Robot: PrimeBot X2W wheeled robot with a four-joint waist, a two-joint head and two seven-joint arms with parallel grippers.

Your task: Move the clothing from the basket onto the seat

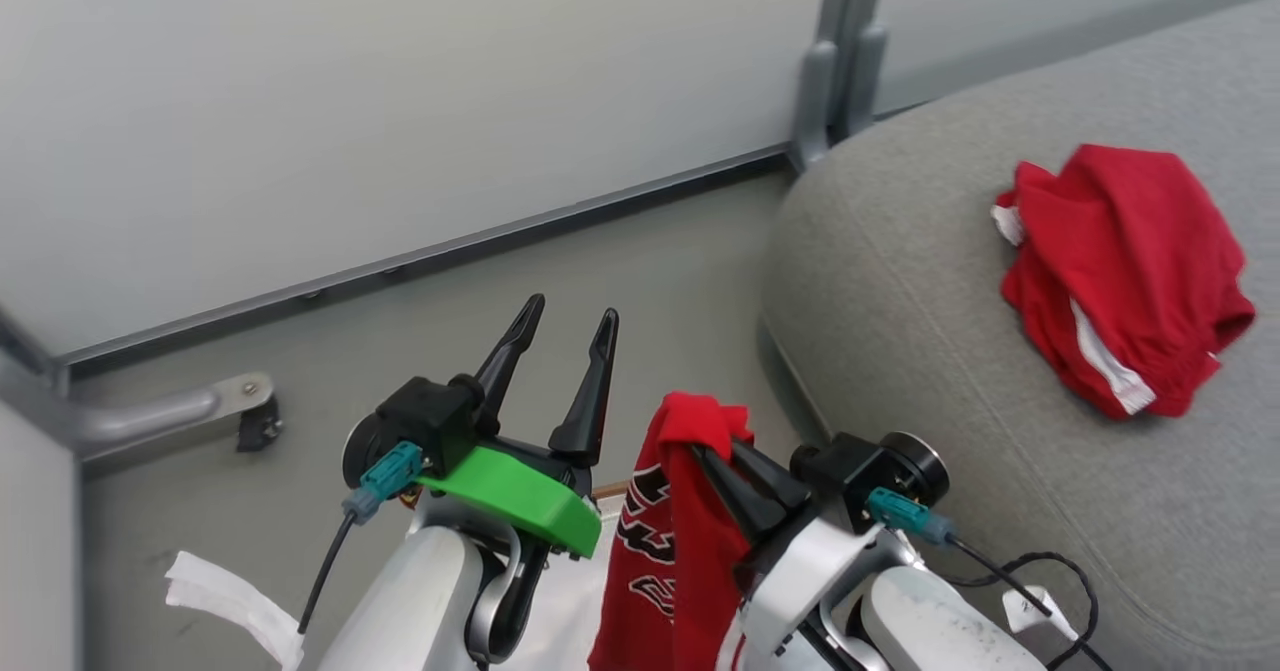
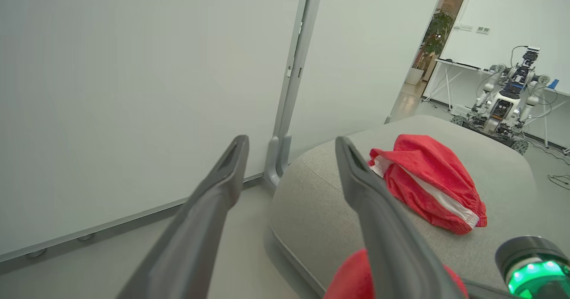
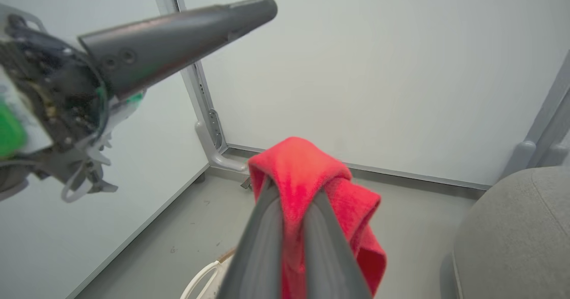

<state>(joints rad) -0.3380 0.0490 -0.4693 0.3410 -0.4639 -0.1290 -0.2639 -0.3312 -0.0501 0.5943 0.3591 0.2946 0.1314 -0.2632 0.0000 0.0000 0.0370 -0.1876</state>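
Head view: wall behind seat

Red clothing w/ white stripe; grey seat; red jersey, black print, poss. logo.

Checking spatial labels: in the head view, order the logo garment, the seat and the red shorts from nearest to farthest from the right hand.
1. Logo garment: pinched in the right hand.
2. Seat: its edge just right.
3. Red shorts: farther right, lying on the seat.
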